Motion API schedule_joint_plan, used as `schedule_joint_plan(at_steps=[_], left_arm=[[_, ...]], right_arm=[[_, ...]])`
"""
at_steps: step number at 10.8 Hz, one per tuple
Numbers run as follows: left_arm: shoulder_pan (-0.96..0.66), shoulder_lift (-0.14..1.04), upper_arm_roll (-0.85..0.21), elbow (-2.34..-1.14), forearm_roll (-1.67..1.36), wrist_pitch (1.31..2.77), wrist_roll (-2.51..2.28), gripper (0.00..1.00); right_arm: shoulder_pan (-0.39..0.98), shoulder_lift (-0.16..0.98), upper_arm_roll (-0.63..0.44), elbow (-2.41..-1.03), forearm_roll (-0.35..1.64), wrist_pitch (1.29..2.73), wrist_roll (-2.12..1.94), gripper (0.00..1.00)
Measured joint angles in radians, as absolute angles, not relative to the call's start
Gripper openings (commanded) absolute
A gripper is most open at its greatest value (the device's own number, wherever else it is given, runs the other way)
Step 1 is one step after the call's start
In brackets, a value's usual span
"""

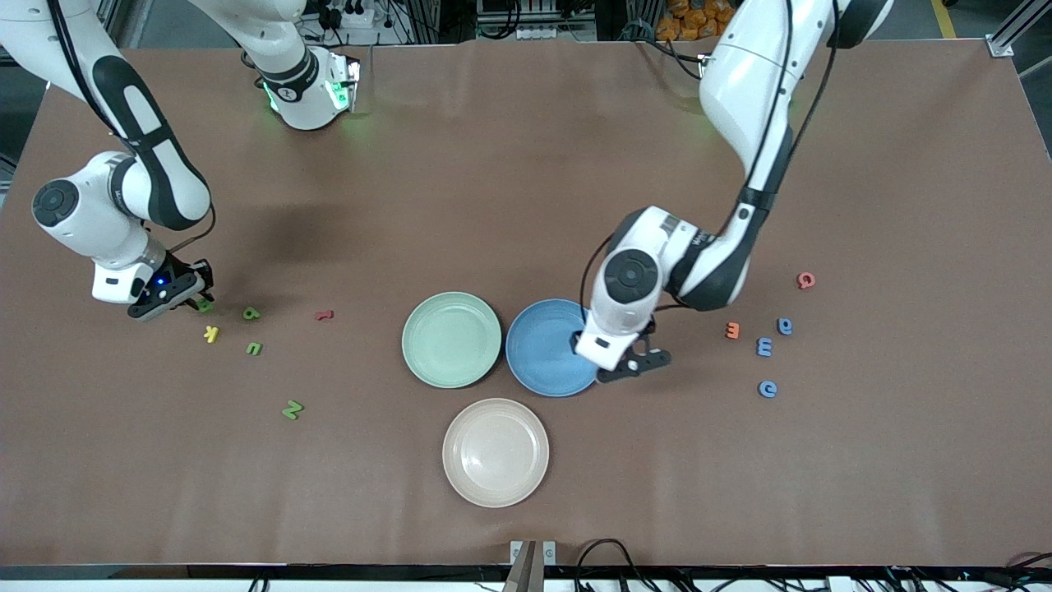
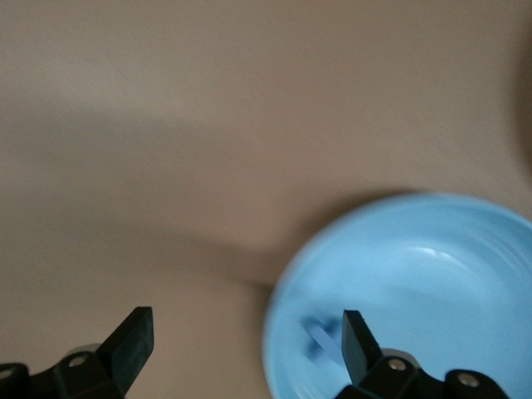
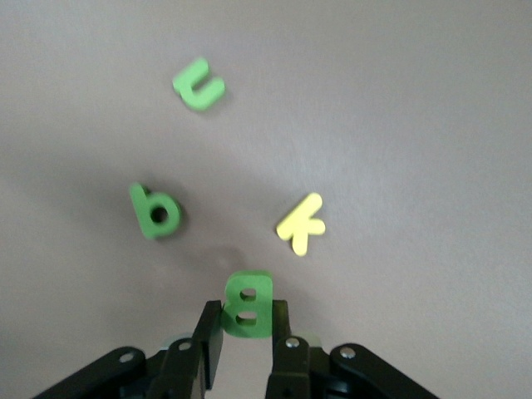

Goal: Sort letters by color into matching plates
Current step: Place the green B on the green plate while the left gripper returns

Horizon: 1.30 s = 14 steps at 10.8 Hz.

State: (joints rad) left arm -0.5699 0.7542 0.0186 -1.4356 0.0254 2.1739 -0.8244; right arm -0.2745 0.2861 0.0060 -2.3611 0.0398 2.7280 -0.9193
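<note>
The right gripper (image 1: pixel 200 302) is low at the right arm's end of the surface (image 1: pixel 526 164), its arm bent sharply at the elbow, jaws pinching a green letter B (image 3: pixel 248 303). The left gripper (image 1: pixel 639 359) hangs over the edge of the blue plate (image 1: pixel 544 349), wrist folded down, jaws spread wide and holding nothing.

In the blue plate lies one small blue letter (image 2: pixel 320 337) (blurred, its shape unreadable), seen only in the left wrist view; from the front the left arm's hand covers it. The pale green plate (image 1: pixel 451 339) beside it holds nothing, as does the beige plate (image 1: pixel 496 452) nearer the front camera.

The right wrist view shows the B gripped by its sides, with a green b (image 3: pixel 155 211), a green u (image 3: pixel 199 85) and a yellow k (image 3: pixel 300 223) loose on the surface near it. The front view adds a green z (image 1: pixel 292 409) nearer the camera and a red letter (image 1: pixel 325 315) toward the plates.

At the left arm's end lie three blue letters (image 1: pixel 764 347), well apart from the blue plate, with an orange letter (image 1: pixel 732 330) and a second red letter (image 1: pixel 806 280) beside them.
</note>
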Motion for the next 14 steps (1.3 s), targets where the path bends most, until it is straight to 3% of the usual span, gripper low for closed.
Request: schedule_joint_plan(at_steps=[7,14], left_arm=[[-0.281,0.74,0.018,-1.46,0.027,2.168,-0.357,1.0],[-0.166,0.733,0.005,-1.49,0.027,2.188,0.088,1.0]], right_arm=[[-0.035,0.271,0.01,-2.269,0.117,2.649,-0.336,0.21],[0.235,0.328,0.011,-2.01,0.12,2.377,0.251,0.21]])
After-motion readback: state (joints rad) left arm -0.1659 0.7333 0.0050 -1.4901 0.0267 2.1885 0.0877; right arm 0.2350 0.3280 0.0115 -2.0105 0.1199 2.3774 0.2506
